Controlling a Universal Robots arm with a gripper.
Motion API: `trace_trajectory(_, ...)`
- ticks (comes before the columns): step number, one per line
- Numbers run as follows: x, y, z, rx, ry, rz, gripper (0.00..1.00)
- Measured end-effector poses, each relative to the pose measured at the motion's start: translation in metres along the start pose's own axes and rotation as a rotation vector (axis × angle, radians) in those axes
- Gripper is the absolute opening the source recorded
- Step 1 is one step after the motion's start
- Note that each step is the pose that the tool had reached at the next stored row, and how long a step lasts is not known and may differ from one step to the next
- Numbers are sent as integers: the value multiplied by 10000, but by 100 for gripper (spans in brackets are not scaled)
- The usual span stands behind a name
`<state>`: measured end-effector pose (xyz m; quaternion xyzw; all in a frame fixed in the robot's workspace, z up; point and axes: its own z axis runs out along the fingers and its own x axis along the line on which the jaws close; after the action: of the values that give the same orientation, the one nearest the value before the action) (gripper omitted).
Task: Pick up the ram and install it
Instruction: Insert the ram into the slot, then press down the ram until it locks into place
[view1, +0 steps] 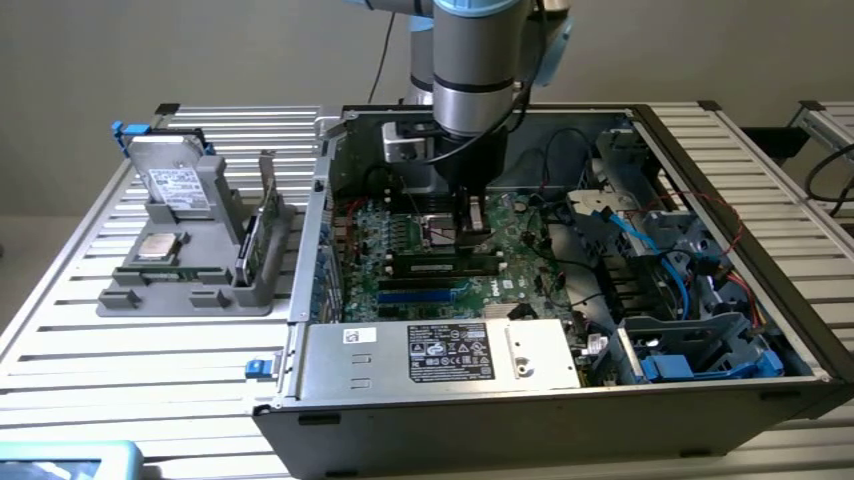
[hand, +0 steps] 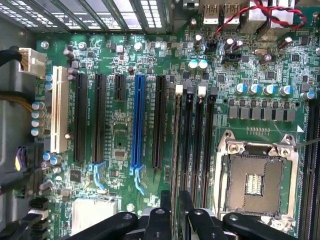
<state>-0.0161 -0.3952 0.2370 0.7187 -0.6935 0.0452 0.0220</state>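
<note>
Silver table (view1: 160, 340) with long slats holds an open computer case (view1: 400, 400). Behind it is a plain wall. My arm (view1: 474, 60) comes in at the top middle of the exterior view and reaches straight down into the case. My gripper (view1: 467, 238) sits low over the board (view1: 534, 230), near the middle of the frame.

The ram (view1: 447, 268) stands on its edge in a black slot, right under the gripper. Its long side runs left to right in the exterior view. The gripper is a little right of the ram's middle. One blue slot lies just below it in the frame.

In the wrist view the ram (hand: 177, 145) looks like a thin line. It runs from the middle of the frame down to the gripper (hand: 175, 212) at the bottom edge. So the gripper sits across the ram's thin side, in line with it.

I cannot tell if the gripper is tight on the ram or loose around it. I think the ram is in its slot, but I cannot see if it is pushed all the way down.

A grey holder (view1: 174, 290) with other parts sits far off, at the left of the exterior view.
</note>
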Motion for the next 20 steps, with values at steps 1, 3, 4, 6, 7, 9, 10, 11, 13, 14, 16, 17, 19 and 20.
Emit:
trace_trajectory(1,3,-27,-28,-6,0,-1,22)
trace_trajectory(3,10,-75,-82,-34,-1,-3,22)
trace_trajectory(4,14,-98,-106,-55,-2,-6,22)
trace_trajectory(6,19,-146,-139,-109,-3,-10,22)
trace_trajectory(7,21,-170,-149,-144,-4,-14,22)
trace_trajectory(9,26,-214,-154,-231,-12,-23,22)
trace_trajectory(10,31,-229,-154,-306,-13,-30,22)
trace_trajectory(11,30,-229,-154,-325,-19,-30,22)
trace_trajectory(13,31,-229,-155,-326,-32,-30,22)
trace_trajectory(14,31,-229,-155,-325,-40,-30,22)
trace_trajectory(16,31,-230,-154,-324,-58,-30,22)
trace_trajectory(17,31,-229,-155,-324,-65,-30,22)
trace_trajectory(19,31,-230,-155,-323,-81,-30,22)
trace_trajectory(20,31,-229,-155,-323,-89,-30,22)
